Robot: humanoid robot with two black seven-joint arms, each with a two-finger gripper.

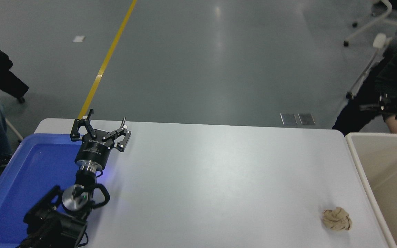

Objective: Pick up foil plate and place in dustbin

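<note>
I take the white table (pixel 219 179) as my landmark. A blue tray (pixel 19 179) lies on its left end, overhanging the edge. A crumpled paper ball (pixel 336 219) sits near its front right corner. Beyond its far edge I see grey floor with a yellow line (pixel 107 60). Two floor plates (pixel 297 119) lie just past it. A person in dark clothing (pixel 388 93) is off its far right corner.

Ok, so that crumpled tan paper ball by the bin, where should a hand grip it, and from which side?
Across its middle, coming straight down from above. The paper ball is a roundish lump lying free on the table, no handle or edge, and the dustbin rim stands close on its right.
</note>
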